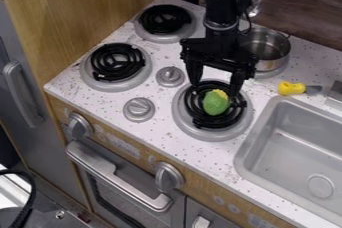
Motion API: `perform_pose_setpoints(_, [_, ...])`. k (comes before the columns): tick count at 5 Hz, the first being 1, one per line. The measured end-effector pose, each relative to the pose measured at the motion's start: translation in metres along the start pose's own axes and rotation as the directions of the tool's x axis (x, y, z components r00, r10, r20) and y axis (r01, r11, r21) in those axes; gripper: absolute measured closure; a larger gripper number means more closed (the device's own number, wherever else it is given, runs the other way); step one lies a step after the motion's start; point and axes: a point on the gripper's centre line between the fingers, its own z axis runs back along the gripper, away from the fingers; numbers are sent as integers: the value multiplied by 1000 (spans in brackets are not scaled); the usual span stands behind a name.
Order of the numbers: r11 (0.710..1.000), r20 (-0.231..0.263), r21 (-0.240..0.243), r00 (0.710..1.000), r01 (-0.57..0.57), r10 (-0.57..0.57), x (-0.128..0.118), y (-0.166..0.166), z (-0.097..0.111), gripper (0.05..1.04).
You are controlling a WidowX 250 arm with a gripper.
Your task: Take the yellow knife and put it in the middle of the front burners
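The gripper (215, 89) hangs over the front right burner (191, 123), open, its two fingers spread apart and pointing down. A green object with a yellow top (216, 102) lies on that burner, just below the fingertips. The yellow knife (292, 88) lies on the counter right of the gripper, between the pot and the sink, its yellow handle to the left and its grey blade to the right. The front left burner (117, 62) has a bare black coil. Between the two front burners is white stovetop with two grey knobs.
A metal pot (270, 49) stands on the back right burner, close behind the gripper. The back left burner (165, 19) holds nothing. One stovetop knob (170, 76) sits behind the other knob (139, 109). The sink (287, 137) is at the right, and a wooden panel (87, 17) rises at the left.
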Motion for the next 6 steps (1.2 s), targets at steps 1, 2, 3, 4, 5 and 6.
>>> perform_pose_setpoints(1, [1000,-47,9,999,1,0,-8,2,-13,85])
perform_pose_setpoints(2, [995,-44,0,994,96,-96,4,-13,-20,85])
perform_pose_setpoints(3, [971,-34,-37,971,236,-237,20,-46,-22,85])
perform_pose_setpoints(4, [898,33,-91,902,431,-429,42,-87,-37,85])
perform_pose_setpoints(5, [820,140,-139,830,556,-539,65,-125,-49,85])
perform_pose_setpoints(6, [808,161,-111,813,579,-560,86,-131,-62,85])
